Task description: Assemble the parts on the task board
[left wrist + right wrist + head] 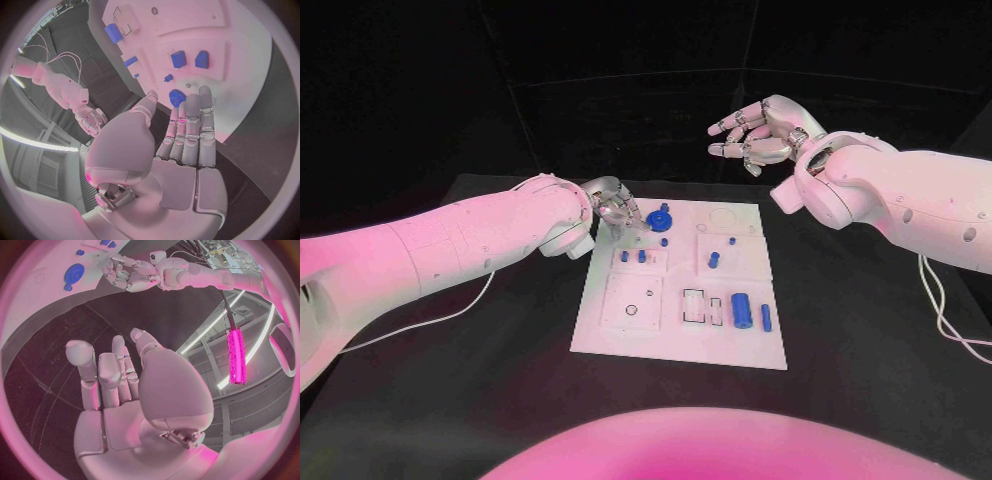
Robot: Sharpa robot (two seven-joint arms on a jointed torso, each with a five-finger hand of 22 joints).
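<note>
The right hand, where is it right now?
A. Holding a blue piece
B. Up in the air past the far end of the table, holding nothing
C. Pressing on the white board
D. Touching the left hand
B: in the head view the right hand hangs above and beyond the task board, fingers apart and empty, well away from the left hand.

No readable text, labels, brands or numbers anywhere. Task board [678, 330] carries plain outlines only, no lettering. Arms and hands unmarked.
</note>
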